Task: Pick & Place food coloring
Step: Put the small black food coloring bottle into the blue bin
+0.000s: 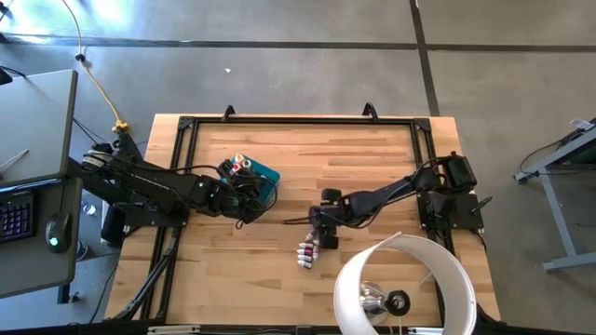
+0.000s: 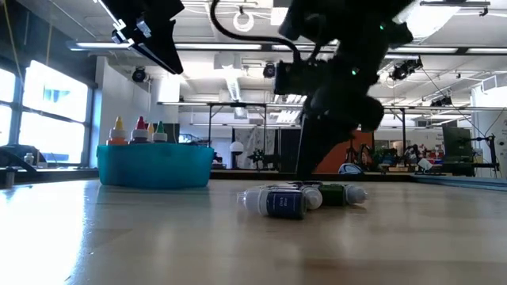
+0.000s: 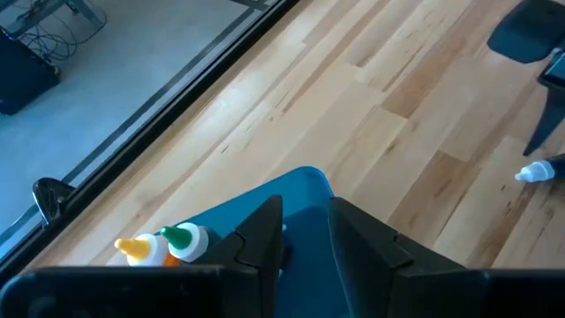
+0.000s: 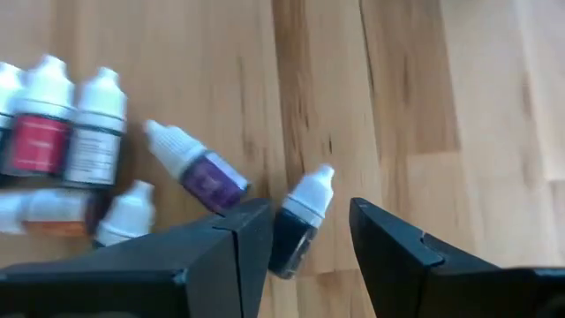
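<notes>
Low view: upright food coloring bottles (image 2: pixel 139 131) in teal bin (image 2: pixel 155 165), both end effectors partly open.

The pale, planked wooden tabletop (image 1: pixel 372 167) has a smooth satin finish that throws a soft sheen in the low view, with visible grain and dark streaks between the right jaws. A matt black metal frame (image 1: pixel 298 120) edges it. The small squeeze bottles of food coloring (image 4: pixel 71 132) beside the right jaws look like smooth plastic with glossy white caps and printed paper-like labels in red, grey and purple. The dark bottle (image 4: pixel 296 225) lying between those jaws has the same white plastic cap. The teal rectangular plastic bin (image 2: pixel 154 165) beneath the left jaws is smooth and slightly glossy. Both pairs of jaws are matt black plastic.
</notes>
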You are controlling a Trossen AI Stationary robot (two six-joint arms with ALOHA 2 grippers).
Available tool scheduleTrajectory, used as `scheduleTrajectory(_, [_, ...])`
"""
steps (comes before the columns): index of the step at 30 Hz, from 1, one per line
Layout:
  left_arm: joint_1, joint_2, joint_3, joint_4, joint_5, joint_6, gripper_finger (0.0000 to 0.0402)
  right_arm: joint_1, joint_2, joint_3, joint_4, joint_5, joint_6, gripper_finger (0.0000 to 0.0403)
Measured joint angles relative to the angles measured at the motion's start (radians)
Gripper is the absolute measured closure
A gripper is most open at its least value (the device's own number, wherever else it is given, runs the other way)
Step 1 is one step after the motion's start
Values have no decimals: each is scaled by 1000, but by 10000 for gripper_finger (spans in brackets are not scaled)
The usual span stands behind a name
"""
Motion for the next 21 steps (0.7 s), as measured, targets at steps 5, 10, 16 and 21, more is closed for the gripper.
scheduleTrajectory(5, [0,0,0,0,1,0,310,-34,-3,-100,108,-67,44,258])
scheduleTrajectory(10, [0,0,0,0,-1,0,310,-66,-8,-210,303,-116,51,259])
scheduleTrajectory(16, [0,0,0,0,0,0,310,-90,-7,-284,426,-110,13,293])
scheduleTrajectory(21, [0,0,0,0,0,0,310,-111,-5,-262,527,-146,-48,344])
